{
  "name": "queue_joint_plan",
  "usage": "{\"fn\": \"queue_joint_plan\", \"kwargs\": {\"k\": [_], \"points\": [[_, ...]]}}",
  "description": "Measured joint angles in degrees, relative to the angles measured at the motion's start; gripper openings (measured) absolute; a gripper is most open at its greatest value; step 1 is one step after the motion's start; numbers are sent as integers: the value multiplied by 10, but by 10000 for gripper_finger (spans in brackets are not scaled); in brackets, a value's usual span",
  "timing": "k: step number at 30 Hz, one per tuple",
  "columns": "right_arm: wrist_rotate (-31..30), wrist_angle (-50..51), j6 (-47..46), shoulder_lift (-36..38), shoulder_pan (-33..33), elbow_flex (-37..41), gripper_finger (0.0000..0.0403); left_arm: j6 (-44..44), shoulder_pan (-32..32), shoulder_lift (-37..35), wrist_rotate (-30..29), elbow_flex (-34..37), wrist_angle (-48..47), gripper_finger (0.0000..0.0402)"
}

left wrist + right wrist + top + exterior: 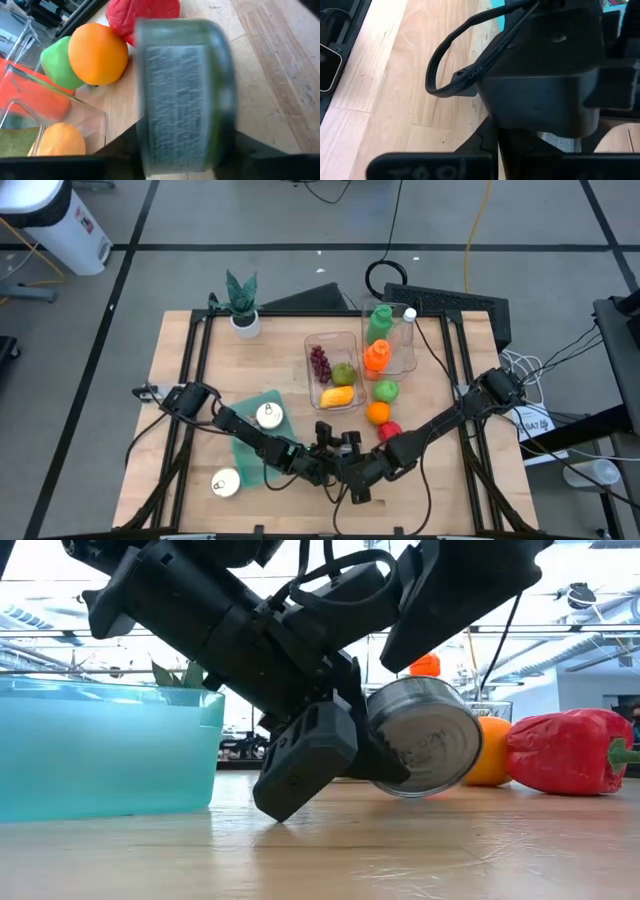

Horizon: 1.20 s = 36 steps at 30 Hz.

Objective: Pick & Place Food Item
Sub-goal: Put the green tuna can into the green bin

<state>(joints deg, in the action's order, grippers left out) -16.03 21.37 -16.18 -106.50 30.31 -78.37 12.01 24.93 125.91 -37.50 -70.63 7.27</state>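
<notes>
Tin can [425, 737] lying on its side on the desk [180, 370], in the grip of the left hand [350, 755].

Taking the can as the marker and reading from left to right: a teal tub [100, 745] stands well to its left, with another tin [268, 415] in it and a third [226, 482] on the desk nearby. The left hand comes next, its fingers [305, 760] closed on the can's sides. Just right of the can lie an orange [490, 755] and a red pepper [570, 752], touching each other. The right hand [352, 480] hovers close above the left one, its fingers shut and empty. Behind the can a clear tray [330, 338] holds grapes [320, 362].
</notes>
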Motion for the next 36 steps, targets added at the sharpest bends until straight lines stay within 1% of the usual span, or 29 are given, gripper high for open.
{"fn": "queue_joint_plan", "kwargs": {"k": [1, 2, 5, 9, 12, 15, 18, 20, 21, 26, 28, 30, 32, 34, 36], "points": [[-2, 0, -1, 0, 1, 0, 1, 1, 0, 0, 0, 0, 0, 143], [-2, -1, -1, 0, 1, 0, 1, 3, 0, 0, 0, 0, 1, 140], [-2, -2, -1, 3, 7, 0, 1, 10, 3, -1, -1, 0, 1, 141], [-10, 2, -1, 27, 22, 1, 1, 5, 8, -15, -8, 0, -11, 141], [-71, -6, 2, 58, 51, 1, 0, -1, 17, -31, -43, 1, -35, 141], [-149, -8, 18, 91, 91, -1, 0, 10, 33, -58, -85, 5, -90, 141], [-203, -1, 19, 109, 126, 0, 0, -11, 59, -106, -114, 5, -155, 141], [-240, -2, 20, 118, 149, 1, 0, -12, 80, -146, -128, 2, -172, 141], [-247, -5, 19, 122, 156, 5, 0, -11, 90, -163, -130, 2, -179, 141], [-245, -11, -11, 119, 163, 51, 0, 13, 133, -252, -160, 2, -200, 141], [-246, -58, -18, 120, 157, 84, 0, 7, 150, -289, -191, 0, -231, 141], [-244, -124, -15, 120, 152, 125, 0, -29, 170, -324, -221, 0, -306, 141], [-243, -195, -9, 119, 150, 167, 0, -93, 184, -352, -224, 1, -377, 141], [-240, -269, -6, 120, 145, 205, 0, -181, 195, -378, -206, 1, -452, 141], [-220, -331, -5, 120, 139, 241, 0, -280, 198, -393, -162, 0, -522, 141]]}}
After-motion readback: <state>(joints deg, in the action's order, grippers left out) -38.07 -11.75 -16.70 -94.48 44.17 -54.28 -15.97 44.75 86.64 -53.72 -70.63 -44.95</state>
